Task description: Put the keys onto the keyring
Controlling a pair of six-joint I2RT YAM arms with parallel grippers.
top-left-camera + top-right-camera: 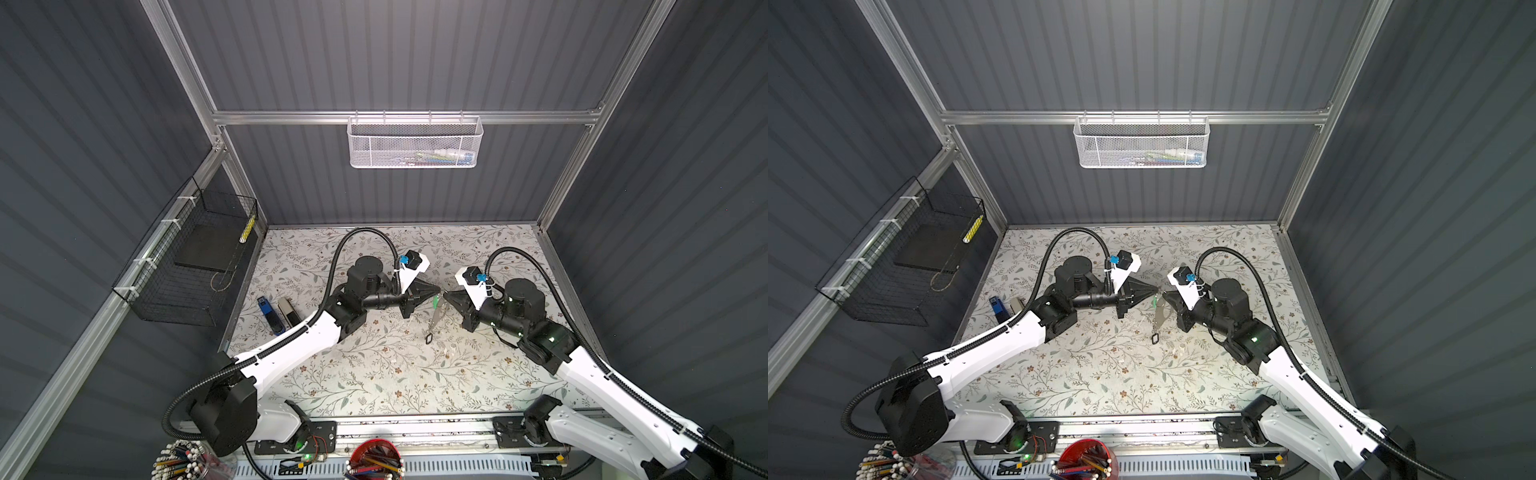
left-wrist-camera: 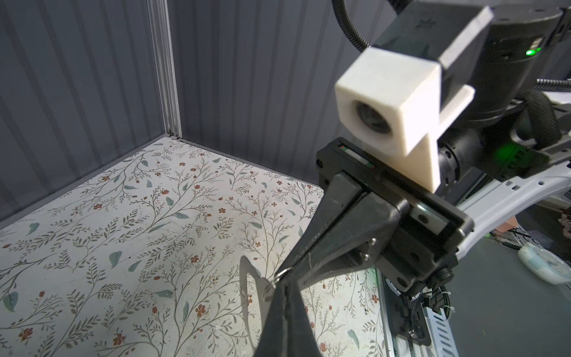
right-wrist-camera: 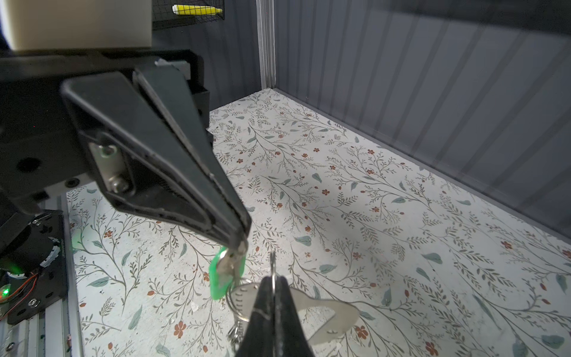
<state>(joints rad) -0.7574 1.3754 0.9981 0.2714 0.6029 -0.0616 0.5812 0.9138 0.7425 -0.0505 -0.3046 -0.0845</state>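
Both grippers meet tip to tip above the middle of the floral table. My left gripper is shut on a silver key with a green tag. My right gripper is shut on a thin metal loop of the keyring, a flat grey piece hanging below the tips. A black-rimmed tag dangles under it. In the left wrist view my own jaws hide the key; the keyring shows beside them.
A blue stapler and a grey stapler lie at the table's left edge. A black wire basket hangs on the left wall, a white mesh basket on the back rail. Pencil cups stand in front.
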